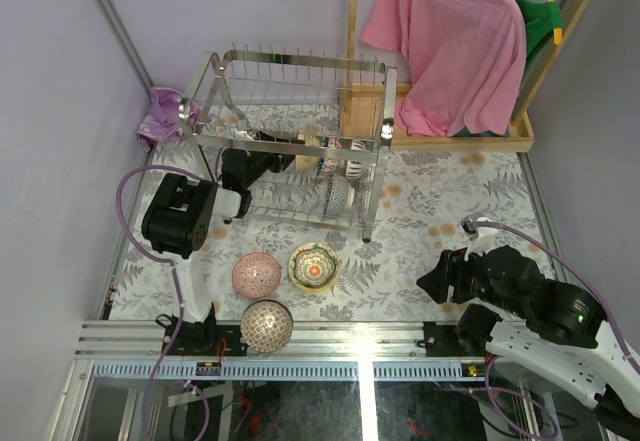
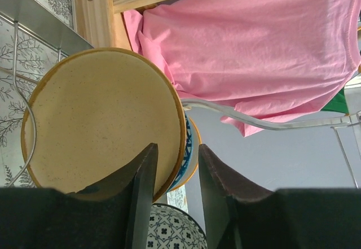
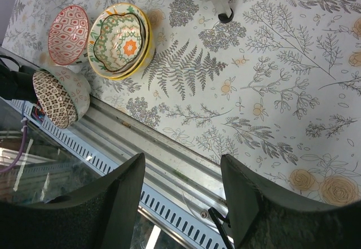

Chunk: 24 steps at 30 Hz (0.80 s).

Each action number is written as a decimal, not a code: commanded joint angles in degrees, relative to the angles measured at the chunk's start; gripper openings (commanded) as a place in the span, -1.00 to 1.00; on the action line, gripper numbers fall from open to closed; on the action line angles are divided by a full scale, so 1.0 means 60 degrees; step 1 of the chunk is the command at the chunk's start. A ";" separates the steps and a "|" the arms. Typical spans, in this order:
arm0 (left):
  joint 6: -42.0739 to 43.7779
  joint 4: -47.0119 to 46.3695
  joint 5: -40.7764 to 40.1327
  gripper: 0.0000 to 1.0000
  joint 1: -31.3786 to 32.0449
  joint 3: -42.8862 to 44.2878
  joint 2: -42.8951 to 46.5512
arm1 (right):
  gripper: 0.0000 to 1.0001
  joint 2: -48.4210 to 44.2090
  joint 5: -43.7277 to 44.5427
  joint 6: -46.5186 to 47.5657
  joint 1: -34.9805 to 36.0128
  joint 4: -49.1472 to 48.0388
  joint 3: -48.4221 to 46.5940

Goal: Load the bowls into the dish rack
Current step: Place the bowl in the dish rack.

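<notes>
the left claw fills the bottom of its own wrist view. its two dark fingers are parted, with the rim of a tan bowl between them. whether either pad touches that rim i cannot tell. the tan bowl stands on edge among the wires of the dish rack, which sits toward the far left corner of the counter.

three bowls lie by the near edge, left of the middle. a pink patterned bowl and a yellow-rimmed floral bowl sit mouth up, just beside each other, and a brown lattice bowl shows its outside (round, so no long axis; the rim is the handle). they lie nearward of the left claw, and its arm looks the closer one. the right claw hangs spread and empty over the near right part of the counter, well apart from them.
</notes>
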<state>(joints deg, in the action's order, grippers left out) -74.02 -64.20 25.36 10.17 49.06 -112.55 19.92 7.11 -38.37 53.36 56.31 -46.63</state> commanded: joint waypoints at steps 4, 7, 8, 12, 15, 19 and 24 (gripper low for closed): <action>-0.0280 -0.0430 0.0367 -0.15 -0.0364 -0.0164 0.0255 | 0.27 0.0071 -0.0699 0.0535 0.0018 -0.0006 -0.0021; -0.0304 -0.0378 0.0323 0.01 -0.0371 -0.0212 0.0361 | 0.27 0.0089 -0.0706 0.0534 0.0014 -0.0001 -0.0036; -0.0316 -0.0376 0.0306 0.07 -0.0375 -0.0259 0.0417 | 0.27 0.0092 -0.0714 0.0546 0.0014 -0.0009 -0.0036; -0.0216 -0.0008 0.0281 0.14 -0.0377 -0.0378 0.0748 | 0.27 0.0099 -0.0750 0.0550 0.0021 -0.0027 -0.0036; -0.0050 0.0769 0.0122 0.15 -0.0365 -0.0484 0.1163 | 0.27 0.0174 -0.0761 0.0564 0.0013 -0.0047 -0.0050; 0.0272 0.1848 -0.0118 0.20 -0.0355 -0.0610 0.1695 | 0.27 0.0238 -0.0801 0.0579 0.0012 -0.0070 -0.0080; 0.0544 0.3294 -0.0409 0.21 -0.0308 -0.0666 0.2174 | 0.27 0.0235 -0.0835 0.0563 0.0015 -0.0086 -0.0079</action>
<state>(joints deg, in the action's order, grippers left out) -71.94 -52.95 23.51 9.06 46.13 -103.09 20.69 6.39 -37.93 53.36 56.18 -46.63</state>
